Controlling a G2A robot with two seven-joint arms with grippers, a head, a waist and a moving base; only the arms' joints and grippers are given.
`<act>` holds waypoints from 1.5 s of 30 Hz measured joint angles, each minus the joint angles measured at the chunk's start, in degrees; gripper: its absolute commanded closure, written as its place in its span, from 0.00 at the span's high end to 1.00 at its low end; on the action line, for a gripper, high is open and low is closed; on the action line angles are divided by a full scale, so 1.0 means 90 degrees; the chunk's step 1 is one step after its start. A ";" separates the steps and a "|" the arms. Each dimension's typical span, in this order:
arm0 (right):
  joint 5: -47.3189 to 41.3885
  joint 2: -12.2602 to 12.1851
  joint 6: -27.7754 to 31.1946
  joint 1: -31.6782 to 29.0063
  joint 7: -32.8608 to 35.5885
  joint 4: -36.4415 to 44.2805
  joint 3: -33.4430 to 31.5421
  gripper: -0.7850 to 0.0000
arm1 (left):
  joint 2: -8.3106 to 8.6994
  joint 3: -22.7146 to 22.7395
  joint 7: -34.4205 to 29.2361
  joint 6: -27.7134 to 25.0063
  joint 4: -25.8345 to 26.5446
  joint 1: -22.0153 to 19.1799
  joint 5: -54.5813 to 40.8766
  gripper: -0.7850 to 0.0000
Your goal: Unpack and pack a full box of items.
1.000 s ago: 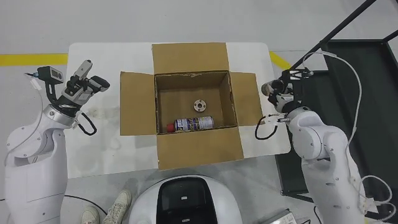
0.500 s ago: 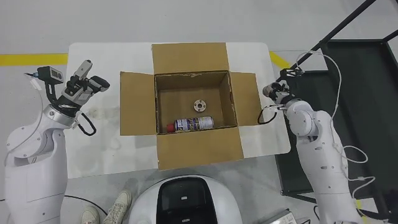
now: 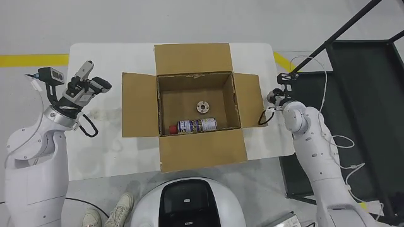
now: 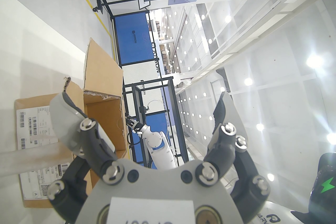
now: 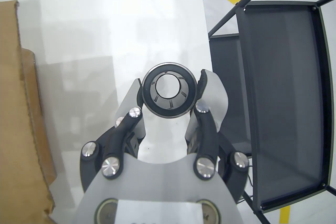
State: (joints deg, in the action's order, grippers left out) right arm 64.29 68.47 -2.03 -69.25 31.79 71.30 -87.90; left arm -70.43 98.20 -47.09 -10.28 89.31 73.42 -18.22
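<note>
Box [image 3: 139,104], open mid-frame on the desk [image 3: 101,151], holds a can [image 3: 197,125] and disc [image 3: 202,107]; right of it the right pincer [image 5: 170,87] clamps a ring [image 5: 148,93], seemingly setting it down; left pincer [image 4: 141,104] spread, empty.

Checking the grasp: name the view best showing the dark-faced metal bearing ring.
Right wrist view: the ring faces the camera, pinched by the right gripper. Top view gives a mere speck there; left wrist view, too small to tell.
</note>
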 measured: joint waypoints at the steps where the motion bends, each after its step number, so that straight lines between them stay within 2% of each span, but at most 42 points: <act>1: 0.0010 0.0003 0.0006 0.0040 -0.0027 -0.0081 0.0022 0.00 | 0.0000 0.0000 0.0000 0.0000 0.0000 0.0000 0.0000 1.00; 9: -0.0094 0.0030 0.0219 0.0315 -0.0149 -0.0631 0.0184 0.00 | 0.0000 0.0000 0.0000 0.0000 0.0000 0.0000 0.0000 1.00; 10: -0.0099 0.0032 0.0232 0.0351 -0.0168 -0.0692 0.0198 0.15 | 0.0000 0.0000 0.0000 0.0000 0.0000 0.0000 0.0000 1.00; 11: -0.0100 0.0035 0.0239 0.0392 -0.0196 -0.0763 0.0215 0.43 | 0.0000 0.0000 0.0000 0.0000 0.0000 0.0000 0.0000 1.00; 13: -0.0115 0.0038 0.0237 0.0439 -0.0229 -0.0849 0.0229 0.60 | 0.0000 0.0000 0.0000 0.0000 0.0000 0.0000 0.0000 1.00; 14: -0.0119 0.0039 0.0233 0.0460 -0.0245 -0.0896 0.0233 0.72 | 0.0000 0.0000 0.0000 0.0000 0.0000 0.0000 0.0000 1.00; 15: -0.0119 0.0039 0.0233 0.0472 -0.0256 -0.0926 0.0235 0.96 | 0.0000 0.0000 0.0000 0.0000 0.0000 0.0000 0.0000 1.00; 16: -0.0120 0.0038 0.0232 0.0482 -0.0267 -0.0953 0.0234 1.00 | 0.0000 0.0000 0.0000 0.0000 0.0000 0.0000 0.0000 1.00; 23: -0.0232 0.0011 0.0299 0.0465 -0.0325 -0.1003 0.0126 1.00 | 0.0000 0.0000 0.0000 0.0000 0.0000 0.0000 0.0000 1.00; 27: -0.0395 -0.0029 0.0171 0.0194 -0.0476 -0.0509 -0.0143 1.00 | 0.0000 0.0000 0.0000 0.0000 0.0000 0.0000 0.0000 1.00; 32: -0.0511 -0.0092 -0.0209 -0.0693 -0.0538 0.1177 -0.0674 1.00 | 0.0000 0.0000 0.0000 0.0000 0.0000 0.0000 0.0000 1.00; 38: -0.0097 -0.0138 -0.0158 -0.1720 -0.0386 0.3457 -0.0905 1.00 | 0.0000 0.0000 0.0000 0.0000 0.0000 0.0000 0.0000 1.00; 40: 0.0077 -0.0142 -0.0013 -0.1873 -0.0236 0.3980 -0.0771 1.00 | 0.0000 0.0000 0.0000 0.0000 0.0000 0.0000 0.0000 1.00; 45: 0.0461 -0.0166 0.0823 -0.1941 0.0450 0.5062 -0.0125 1.00 | 0.0000 0.0000 0.0000 0.0000 0.0000 0.0000 0.0000 1.00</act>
State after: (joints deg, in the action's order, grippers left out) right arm 68.43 66.98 5.38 -86.72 35.83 116.86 -89.02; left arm -70.43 98.20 -47.09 -10.28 89.31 73.42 -18.22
